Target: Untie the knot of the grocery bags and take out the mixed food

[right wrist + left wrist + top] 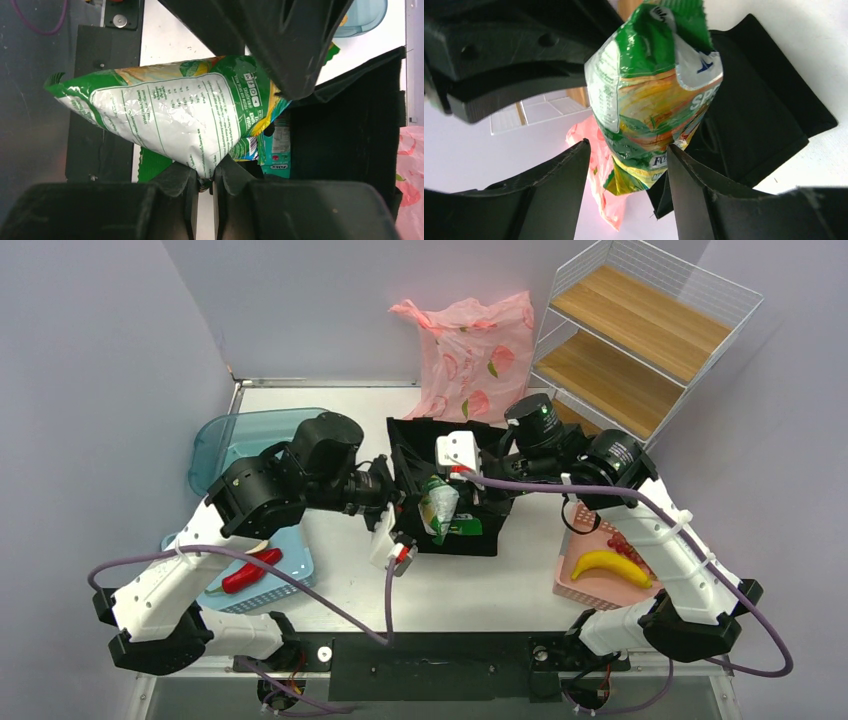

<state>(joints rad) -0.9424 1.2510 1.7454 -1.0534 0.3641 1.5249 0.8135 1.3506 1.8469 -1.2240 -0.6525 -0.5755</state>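
Observation:
My right gripper (447,478) is shut on the sealed edge of a green and white foil snack packet (438,505) and holds it over the black tote (405,445); the pinch shows in the right wrist view (204,176). My left gripper (420,515) is open, its jaws on either side of the packet's lower end (649,100), the left finger (559,185) clear of it. A pink grocery bag (470,350) stands at the back wall; I cannot make out a knot. A teal packet (280,145) lies in the tote.
A blue tray (285,590) at front left holds a red chilli (250,570). A pink tray (575,585) at front right holds a banana (610,565) and red fruit. A teal container stands at left. A wire shelf (640,330) stands back right.

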